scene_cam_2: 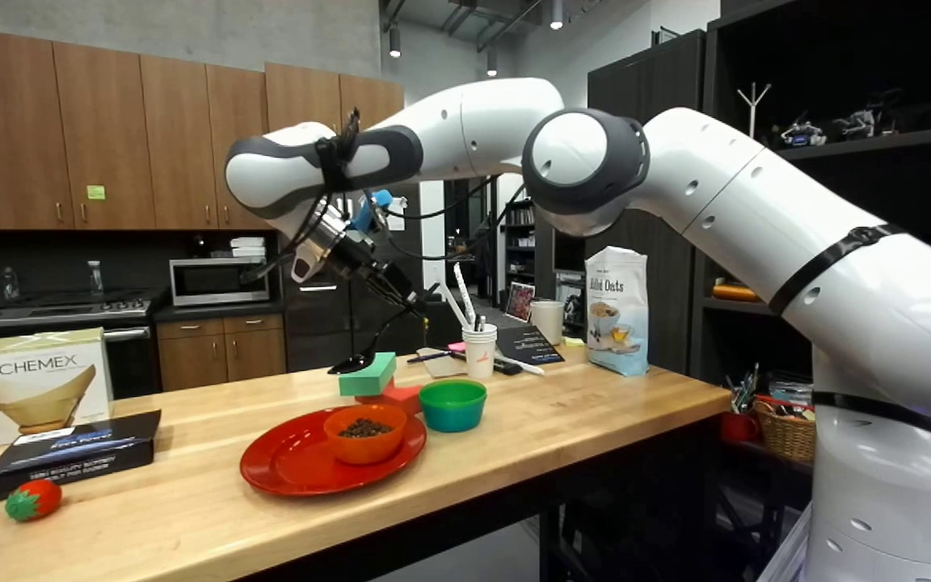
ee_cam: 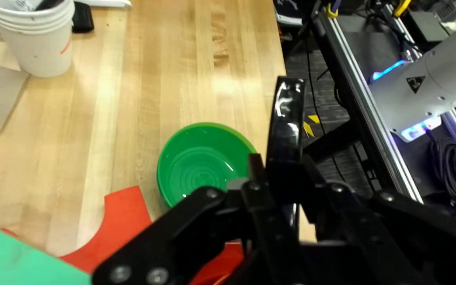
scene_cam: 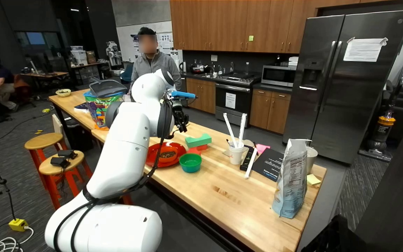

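Legible in an exterior view: “CHEMEX”, in dark capitals across the front of a white box point(scene_cam_2: 39, 394); “QUALITY BATTERY”, in pale capitals along the edge of a flat black box point(scene_cam_2: 73, 454), beside blurred letters; “Oats”, in dark letters on a standing bag point(scene_cam_2: 617, 311), after an uncertain word; recognisable in the wrist view: a black triangular sign point(ee_cam: 415, 83) on the robot base point(ee_cam: 437, 79); too blurred to read in an exterior view: print on a black sheet point(scene_cam: 268, 163), on a paper point(scene_cam: 365, 49) fixed to the refrigerator point(scene_cam: 352, 98), and on a notice point(scene_cam: 230, 100) on the oven door point(scene_cam: 243, 101).
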